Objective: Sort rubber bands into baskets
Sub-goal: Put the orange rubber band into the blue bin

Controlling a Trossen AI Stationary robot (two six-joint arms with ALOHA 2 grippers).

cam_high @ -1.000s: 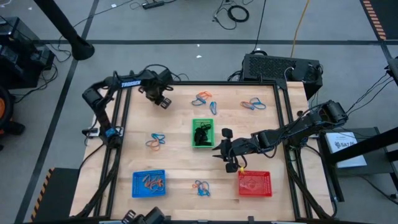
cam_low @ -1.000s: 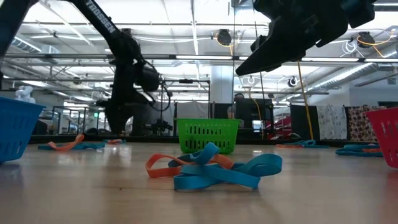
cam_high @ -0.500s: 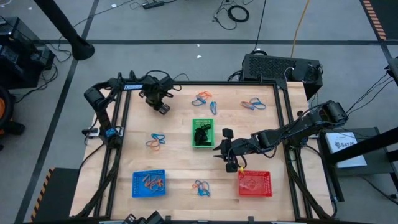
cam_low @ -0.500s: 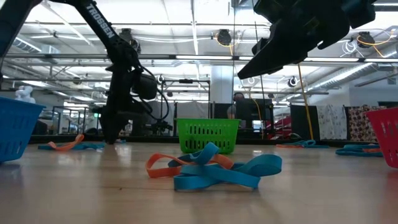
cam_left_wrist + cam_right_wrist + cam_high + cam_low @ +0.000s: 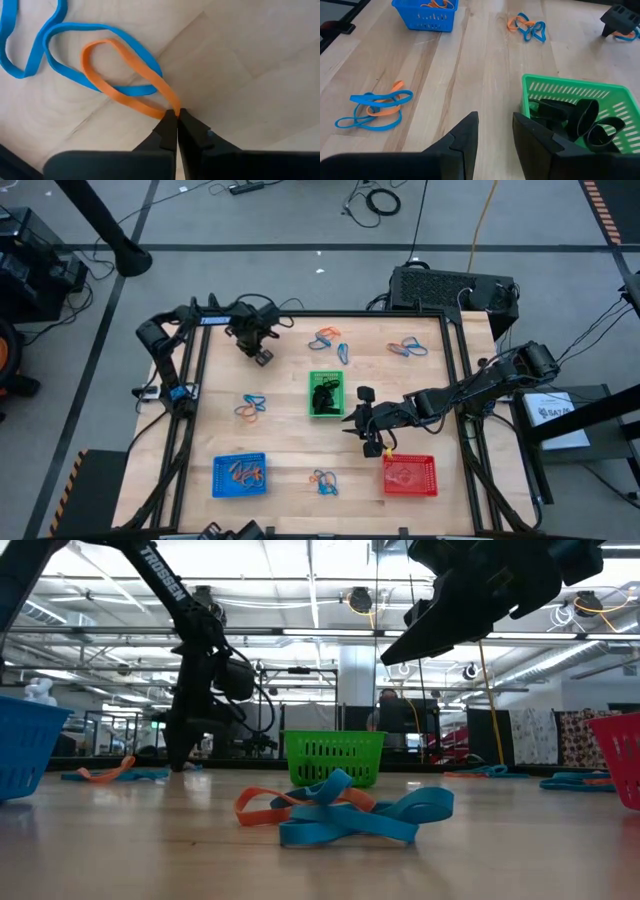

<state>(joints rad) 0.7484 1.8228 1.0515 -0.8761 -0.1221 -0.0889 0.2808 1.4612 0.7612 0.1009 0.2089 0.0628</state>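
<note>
Orange bands are sitting in the blue basket [image 5: 239, 475] and black ones in the green basket [image 5: 326, 394]; loose clusters are still lying about the table [image 5: 290, 445]. Left gripper [image 5: 176, 116] is pinching shut on an orange band [image 5: 125, 75] at the far-left cluster; right gripper [image 5: 495, 131] is hovering half open and empty beside the green basket.

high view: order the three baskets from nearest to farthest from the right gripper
Measured from the right gripper, held above the table's middle:
1. green basket, close by on its upper left in the picture.
2. red basket, below and to its right.
3. blue basket, at the table's lower left.
</note>
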